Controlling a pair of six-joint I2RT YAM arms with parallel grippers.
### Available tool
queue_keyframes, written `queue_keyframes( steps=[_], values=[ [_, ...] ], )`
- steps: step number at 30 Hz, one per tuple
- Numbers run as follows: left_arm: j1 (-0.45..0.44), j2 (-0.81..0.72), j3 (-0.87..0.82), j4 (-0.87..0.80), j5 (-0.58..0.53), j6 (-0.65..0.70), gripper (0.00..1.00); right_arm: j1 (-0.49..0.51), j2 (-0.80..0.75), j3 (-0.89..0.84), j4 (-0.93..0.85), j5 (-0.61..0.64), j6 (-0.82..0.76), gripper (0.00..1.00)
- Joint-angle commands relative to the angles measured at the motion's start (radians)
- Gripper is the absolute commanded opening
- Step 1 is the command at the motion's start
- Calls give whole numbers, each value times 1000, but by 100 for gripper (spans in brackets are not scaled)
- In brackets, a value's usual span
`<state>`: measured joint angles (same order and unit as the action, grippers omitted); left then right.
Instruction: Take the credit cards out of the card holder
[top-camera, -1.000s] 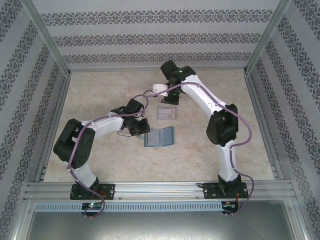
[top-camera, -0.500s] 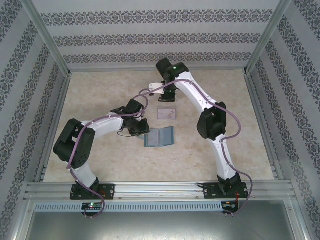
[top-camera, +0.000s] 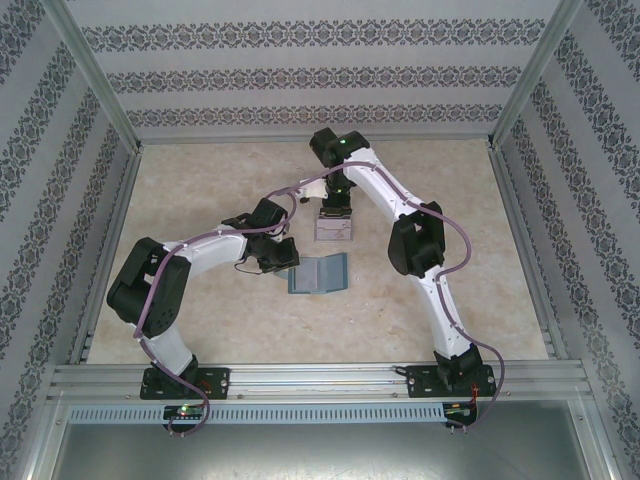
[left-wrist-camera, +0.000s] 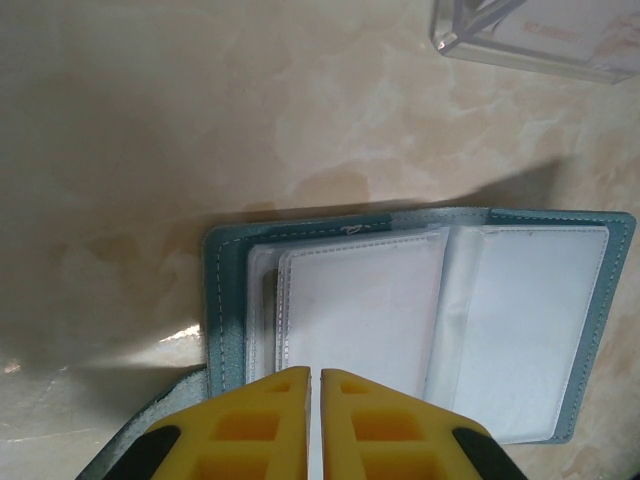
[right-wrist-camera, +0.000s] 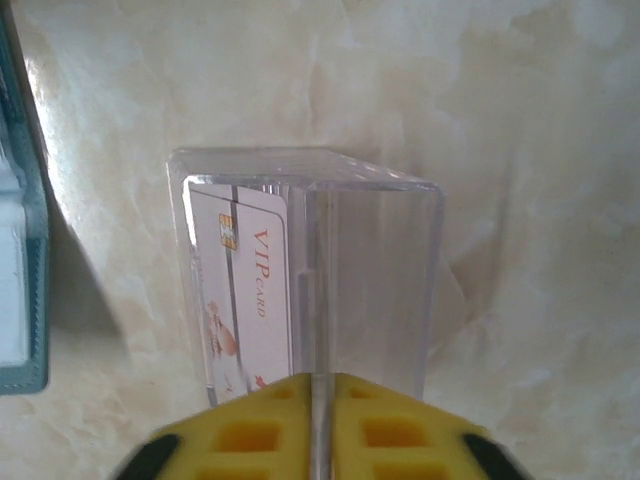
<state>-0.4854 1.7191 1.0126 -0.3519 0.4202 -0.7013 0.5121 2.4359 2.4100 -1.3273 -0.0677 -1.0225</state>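
Unloading step: your left tool, narrow, hovers over the teal-blue soft card holder; right tool, narrow, at the clear plastic tray; next, probably reach into the holder's pockets.

Table lies open on both sides; beyond the card holder the clear tray perhaps narrows access.

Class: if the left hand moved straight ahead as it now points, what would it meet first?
Probably the card holder, lying open right before the left hand: its clear inner pocket first, though depth is hard to judge.
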Motion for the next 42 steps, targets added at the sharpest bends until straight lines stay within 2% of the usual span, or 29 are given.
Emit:
queue_keyframes(
  steps=[1, 4, 10, 12, 15, 19, 23, 30, 42],
  values=[
    [-5, 3, 4, -27, -2, -7, 11, -10, 7, 32, 16, 19, 5, 24],
    [-4, 8, 8, -29, -3, -4, 11, -17, -28, 12, 106, 63, 27, 32],
    [-4, 16, 10, -27, -2, -3, 11, -25, -72, -42, 214, 108, 27, 35],
    [-3, 17, 9, -28, 0, -3, 11, -24, -68, -31, 187, 99, 24, 35],
    [-3, 14, 11, -28, 2, -3, 11, -27, -90, -27, 122, 20, 37, 37],
    [-2, 13, 14, -29, 4, -1, 11, -24, -146, -110, 101, -59, 42, 46],
    [-1, 11, 9, -23, 10, -3, 11, -29, -154, -178, 129, -55, 51, 53],
    [-2, 1, 10, -28, 17, -6, 11, -39, -108, -184, 142, -48, 59, 62],
    [-1, -6, 5, -32, 14, -9, 11, -56, -85, -199, 215, -15, 74, 66]
  ],
)
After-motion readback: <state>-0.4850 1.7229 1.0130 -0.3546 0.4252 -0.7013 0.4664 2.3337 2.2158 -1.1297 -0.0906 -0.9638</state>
